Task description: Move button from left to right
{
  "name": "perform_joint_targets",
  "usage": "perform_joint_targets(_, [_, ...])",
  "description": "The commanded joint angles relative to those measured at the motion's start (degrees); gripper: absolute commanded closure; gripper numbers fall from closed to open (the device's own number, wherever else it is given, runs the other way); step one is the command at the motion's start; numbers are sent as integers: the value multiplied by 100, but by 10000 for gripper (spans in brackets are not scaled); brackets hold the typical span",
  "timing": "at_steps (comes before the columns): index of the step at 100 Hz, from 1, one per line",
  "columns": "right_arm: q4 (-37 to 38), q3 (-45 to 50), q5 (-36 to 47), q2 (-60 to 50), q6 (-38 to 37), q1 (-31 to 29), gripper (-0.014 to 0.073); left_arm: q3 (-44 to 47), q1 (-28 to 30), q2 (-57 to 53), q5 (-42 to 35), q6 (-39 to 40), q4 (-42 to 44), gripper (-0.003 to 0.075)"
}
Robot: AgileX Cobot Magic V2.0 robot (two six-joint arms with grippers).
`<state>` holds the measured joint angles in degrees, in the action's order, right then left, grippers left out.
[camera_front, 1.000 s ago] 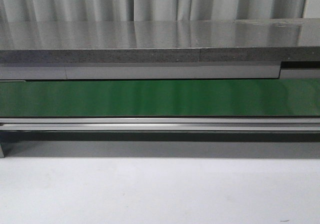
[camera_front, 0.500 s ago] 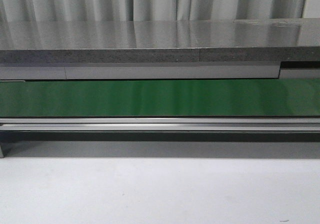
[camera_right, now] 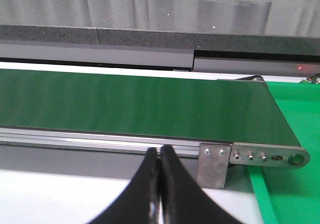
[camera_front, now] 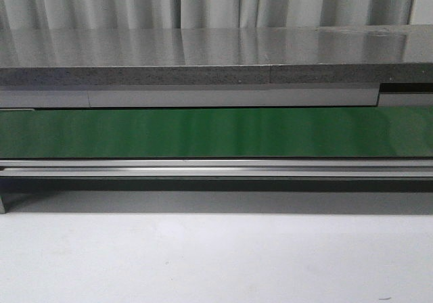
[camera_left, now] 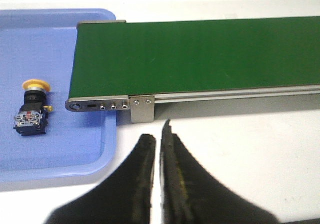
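A blue tray [camera_left: 60,44] holds a single thing, the button [camera_left: 33,109], which lies on its side on the tray floor with bare blue around it. A green tray [camera_right: 290,194] shows beside the far end of the conveyor in the right wrist view; only a bare part of it is in sight, and nothing can be seen lying there. The green conveyor belt [camera_left: 200,56] runs between the two trays, its metal end frame [camera_left: 100,105] reaching over the blue tray's edge. The left tool [camera_left: 159,139] hangs over the white table [camera_left: 250,149] just outside the blue tray's rim, its two dark fingers [camera_left: 142,156] brought together with only a thin slit between them and gripping nothing. The button lies well off to one side of this tool, across the tray rim and beside the conveyor's end frame, not touching the fingers. Its long axis runs roughly parallel to the line of the tool's fingers: the orange-yellow cap points away from the tool's wrist, and the black contact block, with its small screw terminals showing, lies nearer. The right tool [camera_right: 160,156] hovers before the conveyor's side rail near the green tray, fingers pressed together and empty. The front view shows only the belt [camera_front: 216,132], the table and a grey counter [camera_front: 216,53] behind.
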<state>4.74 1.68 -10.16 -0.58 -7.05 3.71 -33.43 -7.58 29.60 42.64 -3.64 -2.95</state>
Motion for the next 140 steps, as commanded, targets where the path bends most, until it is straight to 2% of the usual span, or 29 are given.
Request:
perform_joint_targets(1, [14,1,475,-89,-8,12,662,-325,-39,354,-225,54,-153,715])
perform_joint_targets(24, [14,1,475,-89,-8,12,662,-338,-39,836,-267,54,-196,715])
perform_joint_targets(56, [14,1,475,-89,-8,12,662,-338,-39,918,-226,42,-196,699])
perform_joint_targets(61, [14,1,475,-89,-8,12,662,-338,-39,918,-179,1,-196,658])
perform_joint_targets(68, [14,1,475,-89,-8,12,662,-338,-39,918,-144,1,-196,546])
perform_joint_targets(80, [14,1,475,-89,-8,12,662,-338,-39,918,-145,1,-183,235])
perform_joint_targets(85, [14,1,475,-89,-8,12,662,-338,-39,918,-158,1,-183,133])
perform_joint_targets(90, [14,1,475,-89,-8,12,662,-338,-39,918,-182,1,-183,74])
perform_joint_targets(94, [14,1,475,-89,-8,12,662,-338,-39,918,-182,1,-226,59])
perform_joint_targets(114, [14,1,475,-89,-8,12,662,-505,-39,1036,116,21,-551,76])
perform_joint_targets(131, [14,1,475,-89,-8,12,662,-998,-27,1437,223,478,-9,76])
perform_joint_targets(140, [14,1,475,-89,-8,12,662,-1316,161,1721,356,665,383,76])
